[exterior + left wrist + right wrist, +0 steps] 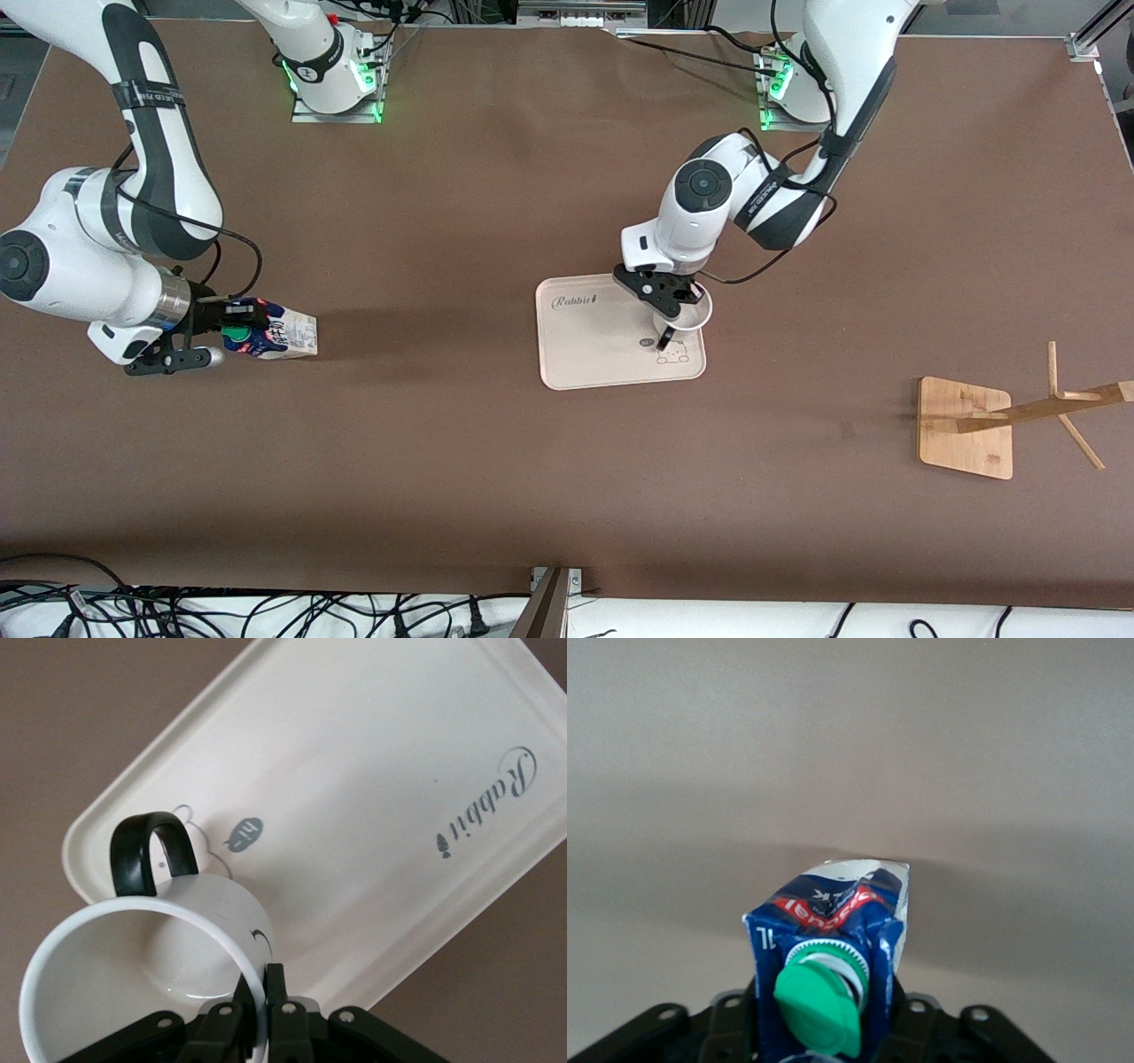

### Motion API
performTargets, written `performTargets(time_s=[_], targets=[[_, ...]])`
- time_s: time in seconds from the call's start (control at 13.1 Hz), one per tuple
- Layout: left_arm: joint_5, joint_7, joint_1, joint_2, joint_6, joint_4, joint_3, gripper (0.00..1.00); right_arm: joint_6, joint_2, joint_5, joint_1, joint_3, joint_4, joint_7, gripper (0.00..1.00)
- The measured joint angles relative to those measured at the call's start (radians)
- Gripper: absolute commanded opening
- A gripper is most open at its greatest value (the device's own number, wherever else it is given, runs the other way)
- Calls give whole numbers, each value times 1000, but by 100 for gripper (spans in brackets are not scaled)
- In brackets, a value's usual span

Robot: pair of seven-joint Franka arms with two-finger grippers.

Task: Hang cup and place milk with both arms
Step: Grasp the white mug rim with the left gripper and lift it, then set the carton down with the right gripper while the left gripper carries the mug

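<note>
The cup (689, 316), white with a black handle (664, 340), is tilted over the cream tray (585, 350), by the tray's edge toward the left arm's end. My left gripper (677, 304) is shut on its rim. In the left wrist view the fingers (277, 985) pinch the cup's (133, 974) wall, one inside and one outside. I cannot tell if the cup touches the tray (372, 797). My right gripper (237, 324) is shut on the milk (285, 333) near its green cap. The carton stands upright on the table at the right arm's end. The right wrist view shows the milk (833, 912) and the cap (819, 1005).
A wooden cup rack (967, 427) with angled pegs stands toward the left arm's end of the table, nearer the front camera than the tray. Cables run along the table's front edge (266, 611). Brown table surface lies between the milk and the tray.
</note>
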Motion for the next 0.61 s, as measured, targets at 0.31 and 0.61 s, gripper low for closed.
performTargets(time_s=[0.31, 0.61], targets=[[-84, -80, 123, -120, -333, 192, 7, 0, 4, -7, 0, 2, 0, 4, 19, 100], [-103, -79, 352, -148, -616, 476, 17, 0, -55, -39, -2, 7, 1, 58, 37, 100]])
